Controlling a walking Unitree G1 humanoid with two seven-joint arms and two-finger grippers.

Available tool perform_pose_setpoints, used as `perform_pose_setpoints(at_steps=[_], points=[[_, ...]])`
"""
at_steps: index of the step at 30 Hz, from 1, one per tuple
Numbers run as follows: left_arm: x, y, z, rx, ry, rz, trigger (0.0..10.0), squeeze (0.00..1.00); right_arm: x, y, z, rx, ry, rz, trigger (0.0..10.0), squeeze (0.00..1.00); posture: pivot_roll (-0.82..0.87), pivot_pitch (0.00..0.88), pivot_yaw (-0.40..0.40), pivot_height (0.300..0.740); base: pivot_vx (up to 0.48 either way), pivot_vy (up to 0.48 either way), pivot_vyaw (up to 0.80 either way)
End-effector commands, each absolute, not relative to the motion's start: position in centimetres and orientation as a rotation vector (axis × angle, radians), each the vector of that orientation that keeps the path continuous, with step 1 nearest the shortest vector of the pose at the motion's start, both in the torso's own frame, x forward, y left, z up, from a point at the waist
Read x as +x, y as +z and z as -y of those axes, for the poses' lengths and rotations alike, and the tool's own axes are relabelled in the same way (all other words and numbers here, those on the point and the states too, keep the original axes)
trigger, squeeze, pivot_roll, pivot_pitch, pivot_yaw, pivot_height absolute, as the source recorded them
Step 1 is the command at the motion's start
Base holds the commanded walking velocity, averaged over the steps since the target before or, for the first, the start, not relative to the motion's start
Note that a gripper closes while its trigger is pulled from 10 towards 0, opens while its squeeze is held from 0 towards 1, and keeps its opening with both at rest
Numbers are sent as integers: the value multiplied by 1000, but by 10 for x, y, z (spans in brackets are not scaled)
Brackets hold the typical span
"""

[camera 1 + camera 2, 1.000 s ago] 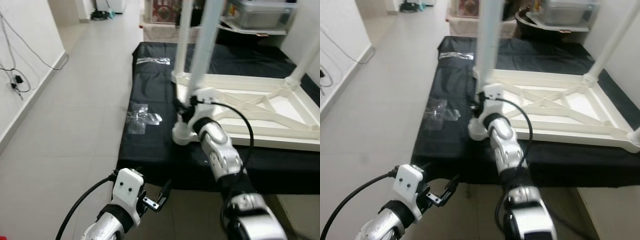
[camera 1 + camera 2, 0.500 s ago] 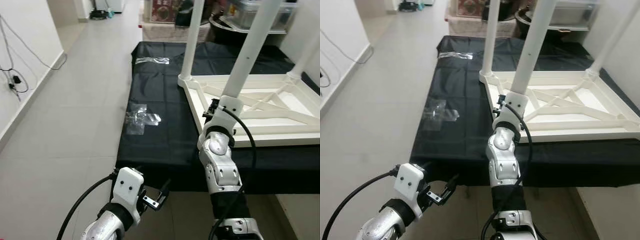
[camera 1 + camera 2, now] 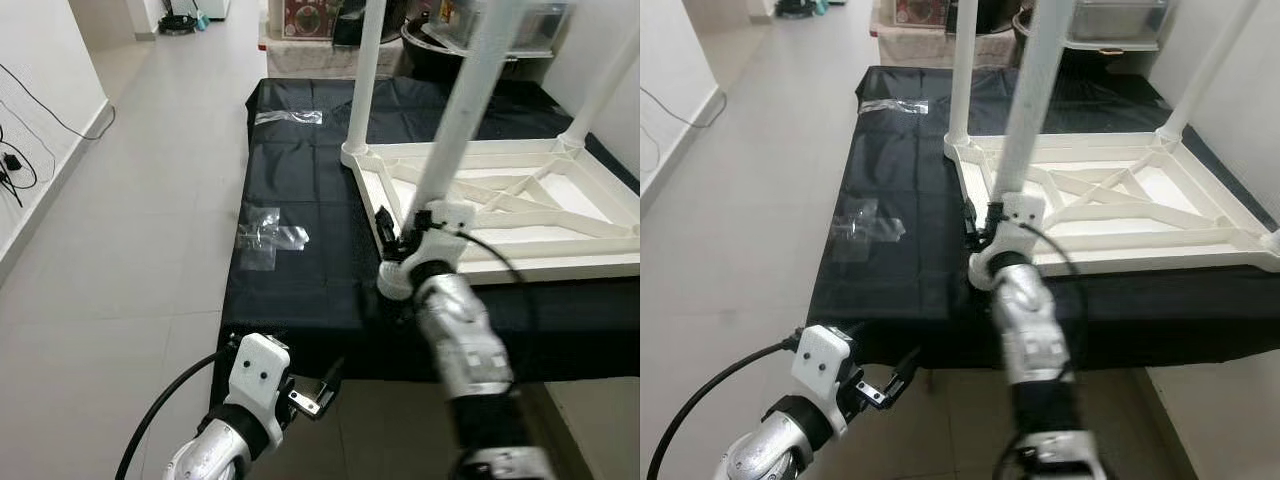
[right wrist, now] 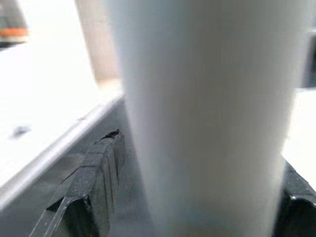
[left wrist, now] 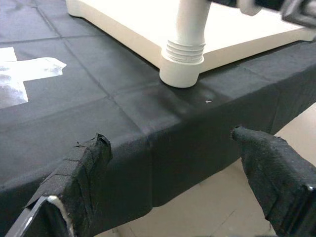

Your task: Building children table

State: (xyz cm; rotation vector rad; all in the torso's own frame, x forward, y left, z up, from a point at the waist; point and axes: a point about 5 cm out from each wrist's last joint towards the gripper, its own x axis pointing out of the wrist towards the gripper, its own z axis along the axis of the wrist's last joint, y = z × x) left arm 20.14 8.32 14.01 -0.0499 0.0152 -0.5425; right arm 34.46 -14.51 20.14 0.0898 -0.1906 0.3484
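My right end effector [image 3: 392,238] is open around the white table leg [image 3: 452,130], which stands upright at the near corner of the upturned tabletop [image 3: 520,215] on the black-covered desk [image 3: 300,230], while my left end effector [image 3: 322,385] hangs open below.

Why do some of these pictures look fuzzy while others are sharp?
In both eye views the right arm is smeared by motion blur, while the black cloth stays crisp. In the right wrist view the white table leg sits so close that it is soft and out of focus. The left wrist view is sharp on the leg's threaded base, with the left gripper fingers slightly soft.
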Motion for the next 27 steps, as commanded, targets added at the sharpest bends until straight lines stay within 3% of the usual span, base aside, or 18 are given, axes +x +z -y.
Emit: perform_pose_setpoints(at_steps=[1, 7, 13, 21, 22, 27], points=[[201, 134, -84, -50, -548, -38, 10000, 0, 343, 197, 135, 95, 588, 139, 10000, 0, 132, 96, -54, 740, 0, 0, 0], [201, 133, -83, -51, -551, -40, 10000, 0, 348, 199, 144, 84, 854, 51, 10000, 0, 139, 89, -56, 740, 0, 0, 0], [201, 132, -82, -50, -555, -40, 10000, 0, 353, 217, 133, 133, 1213, 36, 10000, 0, 160, 82, -68, 740, 0, 0, 0], [202, 132, -80, -56, -551, -37, 10000, 0, 359, 217, 120, 85, 1363, 15, 10000, 0, 183, 78, -72, 740, 0, 0, 0], [202, 132, -80, -54, -553, -37, 10000, 0, 359, 217, 118, 85, 1372, 19, 0, 0, 180, 83, -70, 740, 0, 0, 0], [202, 132, -81, -51, -557, -37, 10000, 0, 360, 213, 114, 80, 1351, 46, 0, 0, 170, 86, -70, 740, 0, 0, 0]])
